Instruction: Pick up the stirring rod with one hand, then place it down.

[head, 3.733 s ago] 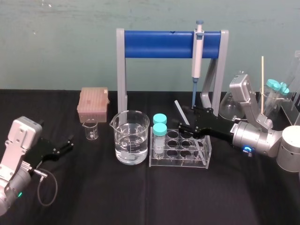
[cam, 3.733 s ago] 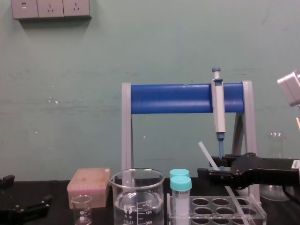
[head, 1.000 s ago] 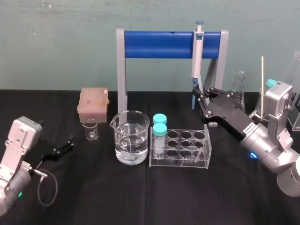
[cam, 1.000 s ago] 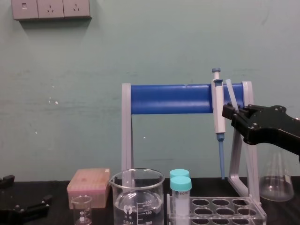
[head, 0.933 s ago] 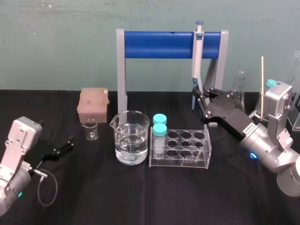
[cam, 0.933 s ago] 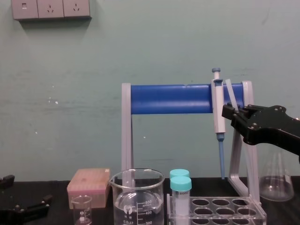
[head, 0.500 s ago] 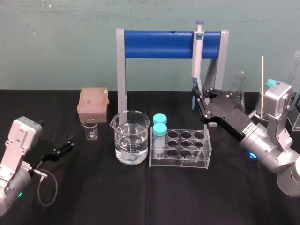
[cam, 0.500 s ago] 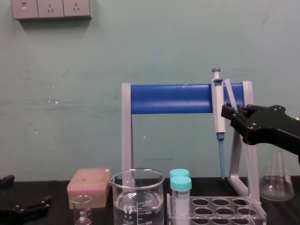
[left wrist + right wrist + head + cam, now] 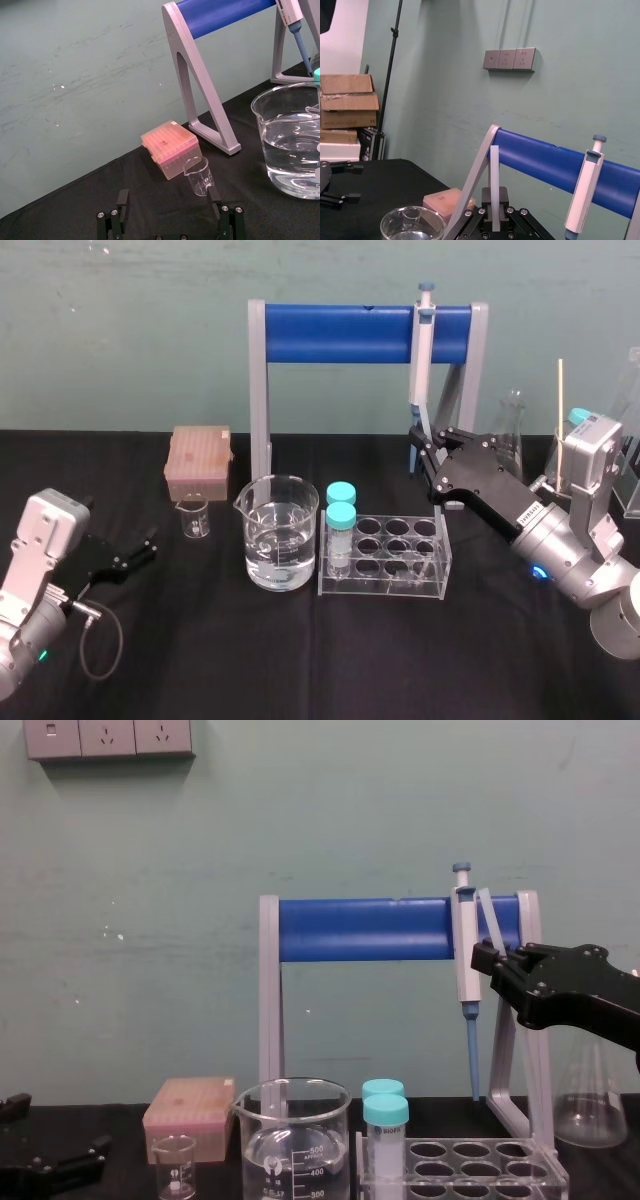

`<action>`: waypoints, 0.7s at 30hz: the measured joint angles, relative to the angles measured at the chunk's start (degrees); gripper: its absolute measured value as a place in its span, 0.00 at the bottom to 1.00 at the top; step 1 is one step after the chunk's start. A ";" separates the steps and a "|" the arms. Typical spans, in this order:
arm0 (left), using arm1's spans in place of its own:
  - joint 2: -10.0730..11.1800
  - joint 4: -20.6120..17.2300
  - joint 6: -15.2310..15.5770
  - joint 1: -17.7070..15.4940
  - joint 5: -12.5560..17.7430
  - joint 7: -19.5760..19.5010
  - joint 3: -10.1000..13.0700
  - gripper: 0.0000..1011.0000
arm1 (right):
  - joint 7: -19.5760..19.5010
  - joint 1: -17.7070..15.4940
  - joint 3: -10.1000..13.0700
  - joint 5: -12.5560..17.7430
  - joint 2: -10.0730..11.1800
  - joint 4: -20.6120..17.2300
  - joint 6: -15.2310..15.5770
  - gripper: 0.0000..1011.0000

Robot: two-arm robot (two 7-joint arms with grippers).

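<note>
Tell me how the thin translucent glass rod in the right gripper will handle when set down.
The thin translucent glass rod juts straight from the right gripper, so probably stiff. Slim glass, it may snap if squeezed hard. Smooth and pencil-slim, it could roll on the black table. Left gripper parked at left.

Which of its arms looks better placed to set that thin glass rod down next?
Probably the right: the right tool is shut on the stirring rod, held up beside the pipette, so it only needs lowering. The left tool rests open, far off at the left of the table.
</note>
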 joint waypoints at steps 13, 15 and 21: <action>0.00 0.00 0.00 0.00 0.00 0.00 0.00 0.99 | 0.05 0.00 0.00 0.00 0.00 0.00 0.00 0.07; 0.00 0.00 0.00 0.00 0.00 0.00 0.00 0.99 | 0.05 0.00 0.00 0.00 0.00 0.00 0.00 0.07; 0.00 0.00 0.00 0.00 0.00 0.00 0.00 0.99 | 0.05 0.00 0.00 0.00 0.00 0.00 0.00 0.07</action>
